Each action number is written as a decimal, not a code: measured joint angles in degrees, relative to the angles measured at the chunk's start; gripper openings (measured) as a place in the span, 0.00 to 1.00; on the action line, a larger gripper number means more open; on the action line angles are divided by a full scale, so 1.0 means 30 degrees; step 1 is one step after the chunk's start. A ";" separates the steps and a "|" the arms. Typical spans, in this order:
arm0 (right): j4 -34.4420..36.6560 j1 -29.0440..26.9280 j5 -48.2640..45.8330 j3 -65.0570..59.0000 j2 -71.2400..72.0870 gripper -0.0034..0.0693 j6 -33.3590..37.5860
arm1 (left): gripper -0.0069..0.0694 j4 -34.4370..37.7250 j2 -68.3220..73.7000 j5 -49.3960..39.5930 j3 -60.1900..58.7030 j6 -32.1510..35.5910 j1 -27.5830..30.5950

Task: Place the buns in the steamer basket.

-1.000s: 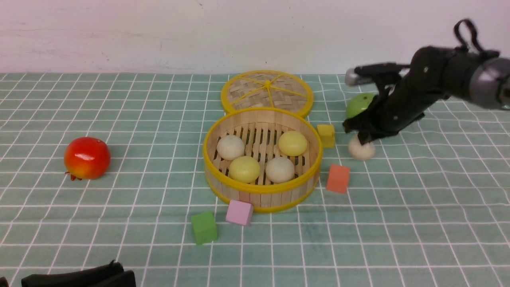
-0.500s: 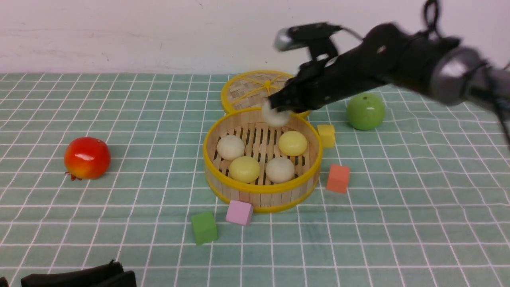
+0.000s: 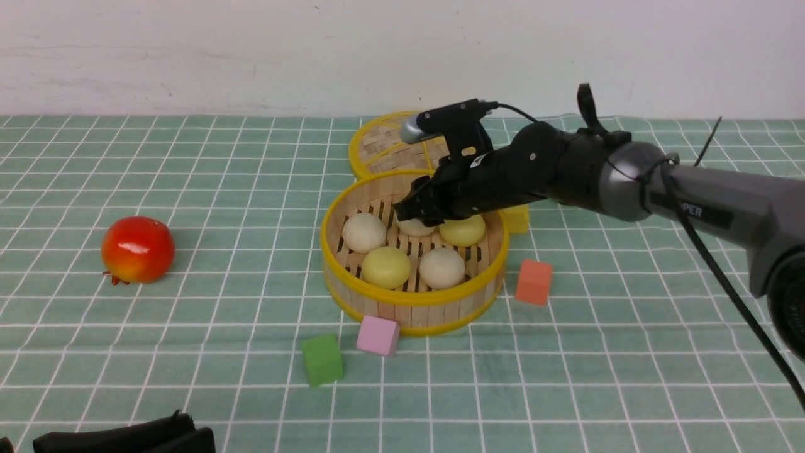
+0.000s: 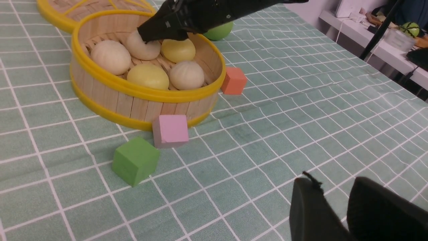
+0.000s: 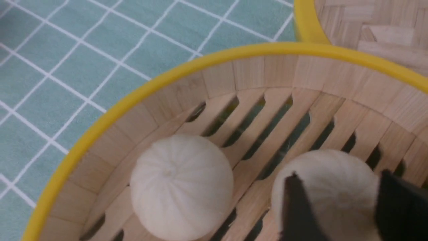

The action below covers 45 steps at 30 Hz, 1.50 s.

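While the right gripper (image 3: 416, 217) reaches down inside the steamer basket (image 3: 412, 301), its jaws are opening around the fifth bun (image 4: 143, 47), an off-white one that sits low against the slatted floor near the far wall. It looks placed there because that back gap is the only room left: the other four buns (image 3: 387, 266) (two off-white, two pale yellow) already fill the front and sides. Judging by this, only backing away is left. The left gripper (image 4: 337, 207) hangs high over the tablecloth (image 3: 629, 352), well apart from the basket, its jaws slightly parted and holding nothing. The buns are smooth matte domes with faint pleats running to the crown; the basket wall is upright wooden slats bound by glossy yellow rims. Behind it lies the flat woven lid (image 3: 383, 148), and a pink cube (image 3: 377, 335) touches the basket's near side.
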<state>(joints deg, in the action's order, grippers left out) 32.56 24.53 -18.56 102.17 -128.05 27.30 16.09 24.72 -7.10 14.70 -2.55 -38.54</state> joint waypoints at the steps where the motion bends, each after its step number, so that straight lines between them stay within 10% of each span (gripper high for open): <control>1: -0.0019 0.0000 -0.0282 -0.0015 0.0227 0.61 0.0006 | 0.32 0.0000 0.0000 0.0000 0.0000 0.0000 0.0000; 9: -0.0954 -0.0658 -0.6195 -0.0015 0.4839 0.71 -0.0565 | 0.33 0.0000 0.0000 0.0000 0.0000 0.0000 0.0000; 18: -0.6076 -0.1603 -1.7178 -0.1175 1.1894 0.30 -0.6260 | 0.33 0.0000 0.0000 0.0000 0.0000 0.0000 0.0000; 26: -0.6605 -0.1618 -1.7818 -0.5086 1.7360 0.02 -0.7996 | 0.33 0.0000 0.0000 0.0000 0.0000 0.0000 0.0000; 45: -0.8704 -0.1730 -1.5936 -0.8375 2.3726 0.03 -0.7720 | 0.35 0.0000 0.0000 0.0000 0.0000 0.0000 0.0000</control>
<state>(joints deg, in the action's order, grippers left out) 6.44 19.34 -66.37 77.05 -56.87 4.14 16.09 24.72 -7.10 14.70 -2.55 -38.54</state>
